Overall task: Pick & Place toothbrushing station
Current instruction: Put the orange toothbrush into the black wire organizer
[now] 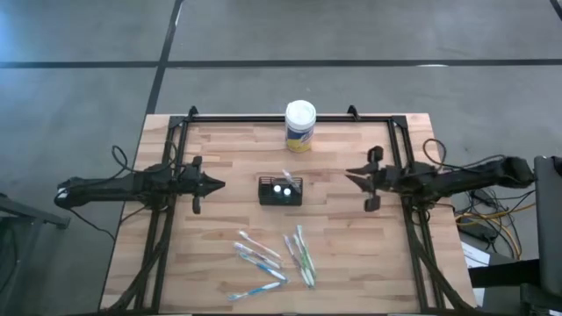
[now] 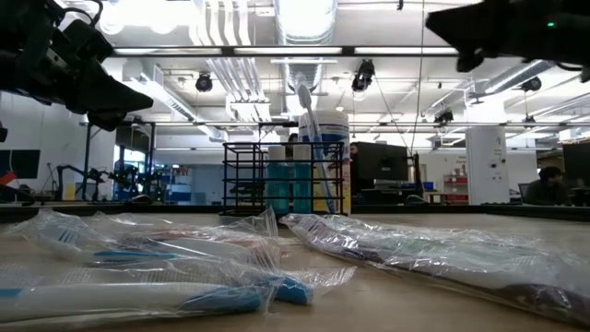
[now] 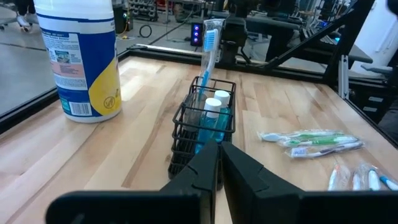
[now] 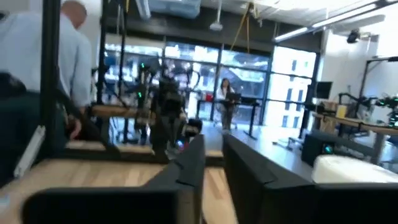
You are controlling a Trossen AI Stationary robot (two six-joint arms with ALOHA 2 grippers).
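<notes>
At the middle of the wooden plank surface (image 1: 351, 254) we see the toothbrushing station (image 1: 280, 191), a black wire caddy holding two white-capped blue tubes (image 3: 212, 118) and one upright toothbrush (image 3: 208, 53). A white-lidded canister (image 1: 300, 125) stands beyond it, and wrapped toothbrushes (image 1: 272, 256) lie nearer. Left tool (image 1: 218, 185) hovers clenched and empty left of the caddy; right tool (image 1: 353, 178) hovers right of it, fingers nearly together, grasping nothing.

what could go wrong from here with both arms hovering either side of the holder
1. The holder is light wire with a toothbrush standing tall in it; a sideways nudge from the left gripper could tip it.
2. The wrapped toothbrushes lie loose; their slippery wrap may slide out of a pinch.
3. The canister stands just behind the holder and could be knocked.
</notes>
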